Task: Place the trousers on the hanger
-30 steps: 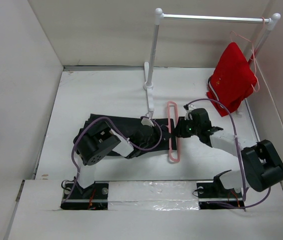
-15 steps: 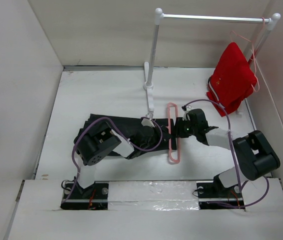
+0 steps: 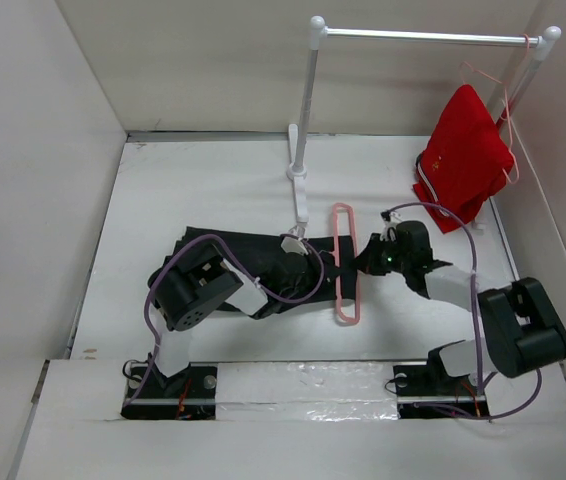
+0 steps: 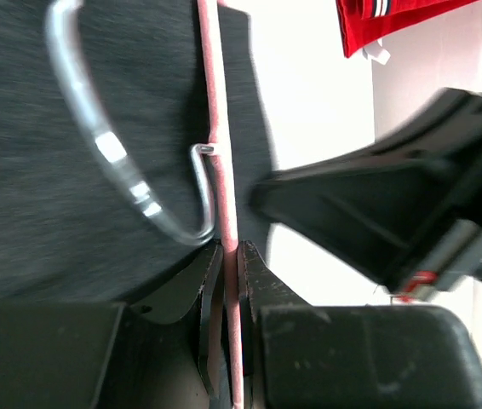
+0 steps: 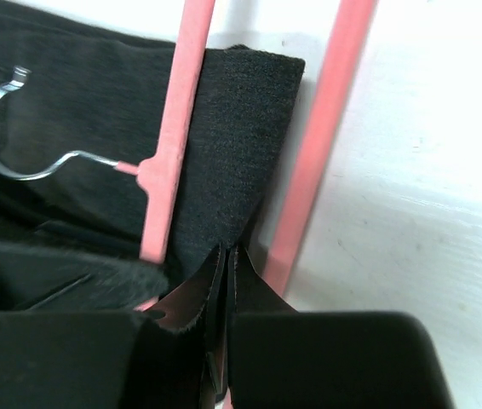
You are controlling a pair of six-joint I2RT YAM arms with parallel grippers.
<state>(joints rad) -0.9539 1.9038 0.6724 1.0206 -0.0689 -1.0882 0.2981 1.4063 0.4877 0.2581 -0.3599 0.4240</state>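
Note:
The black trousers (image 3: 228,258) lie flat on the table under my left arm. The pale-pink hanger (image 3: 345,262) lies at their right end, its silver hook (image 4: 117,158) over the cloth. My left gripper (image 3: 321,270) is shut on the hanger's pink bar (image 4: 224,170); in the left wrist view the jaws (image 4: 229,256) pinch it. My right gripper (image 3: 365,262) is shut on the trousers' edge (image 5: 232,145), which lies between the hanger's two pink bars (image 5: 177,145); the jaws (image 5: 228,254) pinch the cloth.
A white clothes rail (image 3: 418,36) stands at the back, its post foot (image 3: 298,172) just behind the hanger. A red garment (image 3: 463,155) hangs on another thin hanger at the rail's right end. White walls close in left, back and right.
My right gripper stayed by the hanger and has just closed on the trousers' edge. The left arm has stayed still on the hanger.

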